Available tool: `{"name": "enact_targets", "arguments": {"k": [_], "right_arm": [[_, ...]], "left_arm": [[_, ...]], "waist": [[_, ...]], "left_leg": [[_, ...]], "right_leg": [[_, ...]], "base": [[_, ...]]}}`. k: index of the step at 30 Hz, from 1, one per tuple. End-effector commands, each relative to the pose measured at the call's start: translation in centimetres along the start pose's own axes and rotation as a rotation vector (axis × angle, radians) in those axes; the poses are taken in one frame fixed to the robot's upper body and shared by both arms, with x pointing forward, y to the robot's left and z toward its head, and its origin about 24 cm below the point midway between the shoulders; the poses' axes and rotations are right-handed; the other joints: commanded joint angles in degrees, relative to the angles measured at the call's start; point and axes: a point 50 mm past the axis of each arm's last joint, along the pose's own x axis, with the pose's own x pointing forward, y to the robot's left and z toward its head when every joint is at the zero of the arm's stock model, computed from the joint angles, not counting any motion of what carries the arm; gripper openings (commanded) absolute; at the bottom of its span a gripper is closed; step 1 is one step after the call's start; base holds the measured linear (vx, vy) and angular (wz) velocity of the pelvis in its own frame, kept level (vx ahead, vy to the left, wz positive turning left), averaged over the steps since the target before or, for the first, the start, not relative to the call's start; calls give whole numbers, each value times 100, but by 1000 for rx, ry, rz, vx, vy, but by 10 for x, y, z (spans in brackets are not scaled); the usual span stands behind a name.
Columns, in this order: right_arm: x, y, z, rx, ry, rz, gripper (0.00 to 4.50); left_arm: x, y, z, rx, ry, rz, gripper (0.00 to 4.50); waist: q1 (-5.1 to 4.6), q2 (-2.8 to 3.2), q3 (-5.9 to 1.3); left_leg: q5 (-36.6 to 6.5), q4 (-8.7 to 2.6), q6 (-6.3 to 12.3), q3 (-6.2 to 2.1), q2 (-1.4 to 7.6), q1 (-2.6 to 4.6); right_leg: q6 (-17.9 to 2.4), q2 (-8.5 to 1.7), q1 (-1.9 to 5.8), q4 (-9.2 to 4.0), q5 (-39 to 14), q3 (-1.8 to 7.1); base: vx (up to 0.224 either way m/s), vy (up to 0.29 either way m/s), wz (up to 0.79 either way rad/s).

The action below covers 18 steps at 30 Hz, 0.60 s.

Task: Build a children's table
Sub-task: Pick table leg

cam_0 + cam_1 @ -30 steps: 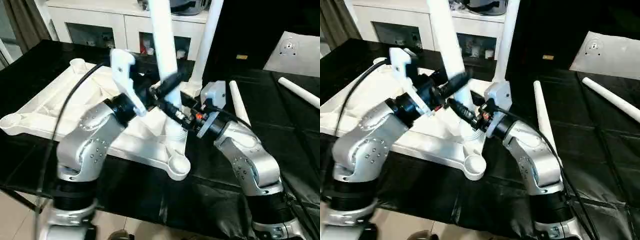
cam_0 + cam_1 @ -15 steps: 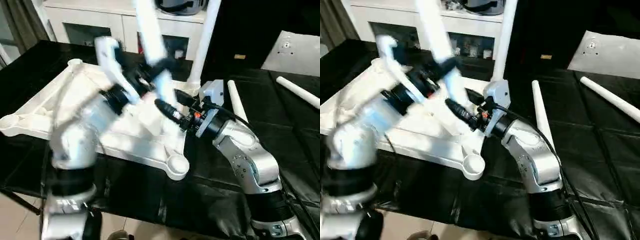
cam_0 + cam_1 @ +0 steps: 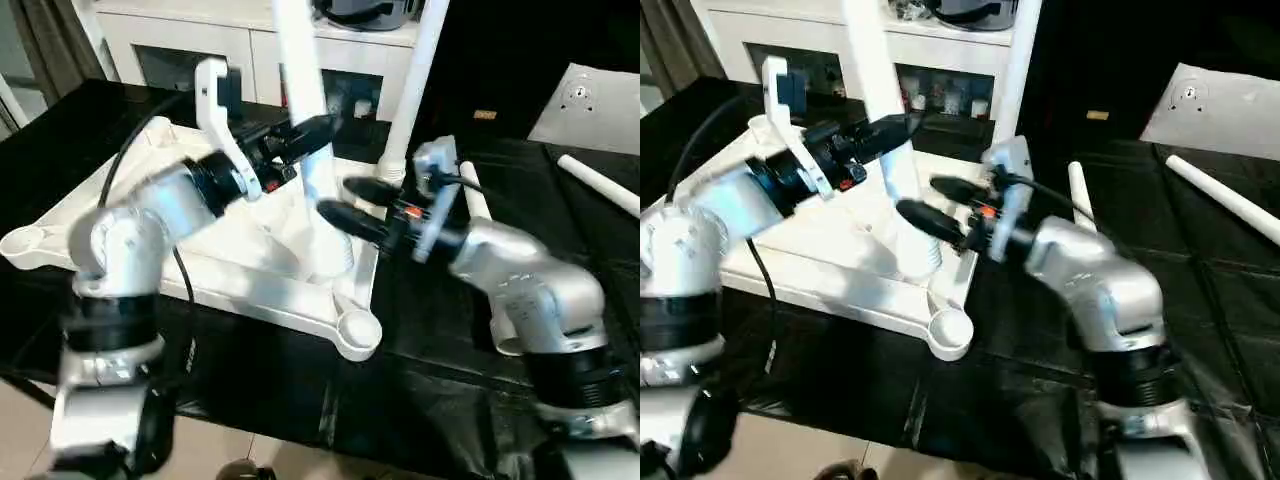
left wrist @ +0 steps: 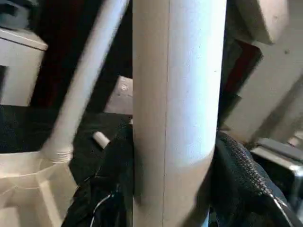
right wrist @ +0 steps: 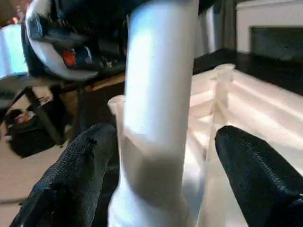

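Upturned white tabletop (image 3: 120, 220) on black-covered table (image 3: 560, 230), upright leg (image 3: 312, 130) held clear of its near socket, left gripper (image 3: 305, 135) clamped around leg, right gripper (image 3: 350, 205) spread open beside leg's base, untouching

Black table (image 3: 420, 350) (tabletop (image 3: 60, 240), loose legs (image 3: 600, 185))

Square white plastic tabletop (image 3: 120, 215), ribbed, with a smooth, faintly glossy finish. Long white tube leg (image 4: 177, 94), smooth and matt, with a fine seam line. Black gripper fingers (image 5: 258, 170), pebbled rubbery texture. Silver forearms (image 3: 530, 275), brushed metal. Black table cover (image 3: 590, 230), creased sheet with a dull sheen.
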Motion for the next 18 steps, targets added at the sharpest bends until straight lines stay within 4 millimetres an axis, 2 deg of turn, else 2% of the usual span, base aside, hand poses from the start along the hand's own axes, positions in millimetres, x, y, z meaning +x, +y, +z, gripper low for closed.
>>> {"name": "enact_targets", "arguments": {"k": [1, 4, 9, 12, 18], "right_arm": [[-1, 1, 3, 6, 9, 46, 380], [-3, 0, 2, 19, 39, 80, 380], [-5, 3, -2, 38, 75, 167, 380], [-5, 4, -5, 39, 101, 193, 380], [-1, 8, -13, 35, 142, 232, 380]], "left_arm": [[4, -7, 6, 23, 16, -67, 182], [5, -14, 6, 80, 55, -147, 182], [6, -26, 1, 156, 130, -274, 182], [8, -32, -1, 176, 151, -326, 182], [14, -40, -4, 212, 178, -399, 182]], "waist": [[23, -29, -406], [24, -42, -403], [33, -43, -407], [23, -49, -406], [27, -59, -399]], "left_leg": [[-439, -343, 36, -29, 161, 52], [-465, -345, 24, -23, 169, 59], [-436, -350, 34, -30, 178, 58], [-386, -341, 56, -19, 184, 56], [-470, -347, 9, -22, 185, 52]], "right_leg": [[-1194, -339, 334, -360, -354, 175], [-1185, -346, 327, -369, -524, 178], [-1202, -350, 336, -357, -497, 174], [-1254, -353, 330, -346, -398, 176], [-1236, -361, 331, -362, -595, 178]], "base": [[0, 0, 0], [0, 0, 0], [0, 0, 0], [0, 0, 0], [0, 0, 0]]}}
